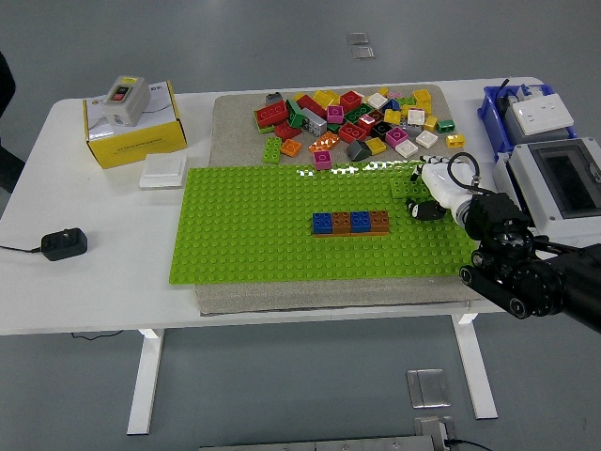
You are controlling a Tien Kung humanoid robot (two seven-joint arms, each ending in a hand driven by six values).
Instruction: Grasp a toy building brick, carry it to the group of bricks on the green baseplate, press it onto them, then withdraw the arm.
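White table point(94, 244): green baseplate's point(244, 244) brick row point(351, 223) runs left-right; right hand's point(434, 193) grip is unclear.

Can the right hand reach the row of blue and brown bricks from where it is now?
Probably yes: the right hand hovers over the green baseplate just right of the brick row, with only bare studs between them.

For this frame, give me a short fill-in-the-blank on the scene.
1. The row of bricks on the baseplate alternates blue and ____.
2. The only robot hand in view is the ____ hand.
3. The loose pile lies on the baseplate's ____ side.
4. The yellow box sits near the table's far ____ corner.

Missing words: brown; right; far; left
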